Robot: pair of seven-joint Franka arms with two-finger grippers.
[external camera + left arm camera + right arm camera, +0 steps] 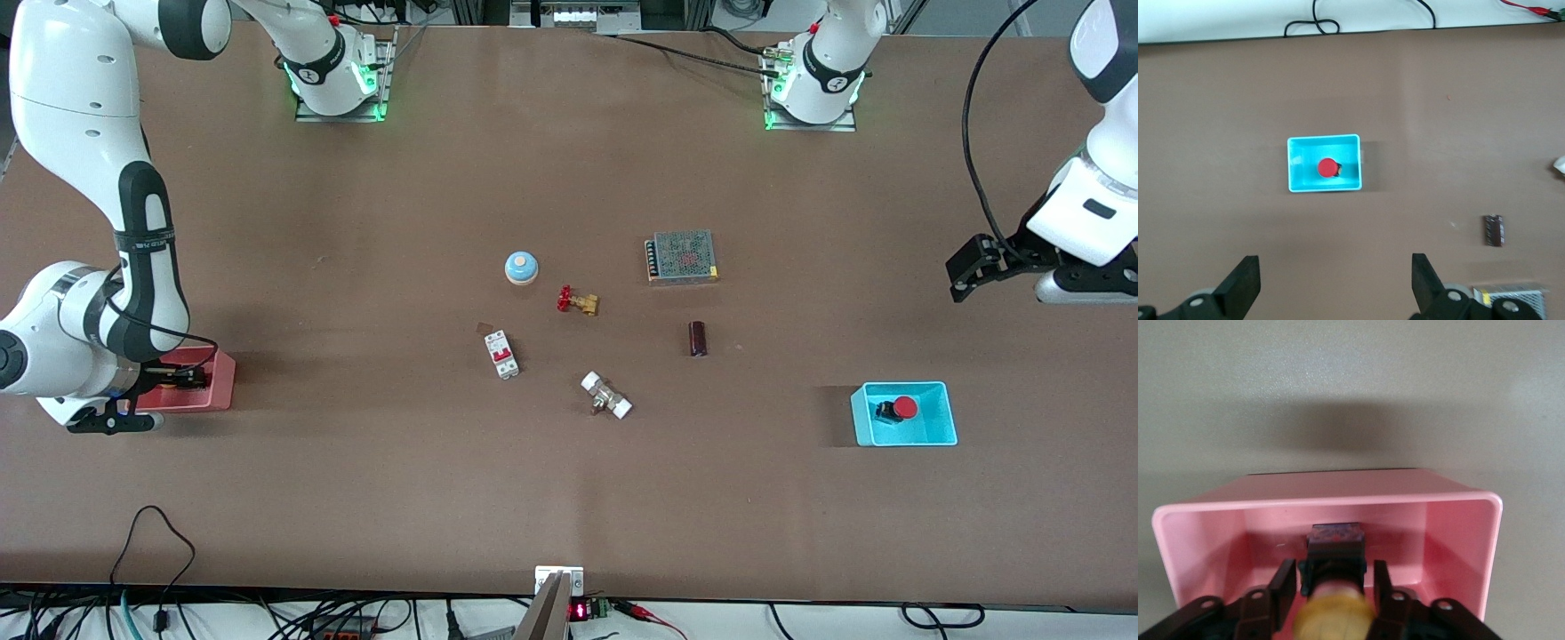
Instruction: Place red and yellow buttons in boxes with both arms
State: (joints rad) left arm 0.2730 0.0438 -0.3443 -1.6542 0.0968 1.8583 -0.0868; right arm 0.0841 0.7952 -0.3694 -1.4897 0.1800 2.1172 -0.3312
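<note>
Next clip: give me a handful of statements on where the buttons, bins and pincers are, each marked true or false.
1. The red button lies in the cyan bin. True.
2. The left pincer grips the red button. False: it hangs open over bare table, holding nothing.
3. The right pincer is inside the pink bin with the yellow button between its fingers. True.
4. Both buttons share one bin. False: each is in its own.
5. The brass valve sits in the cyan bin. False: it is on the table.
</note>
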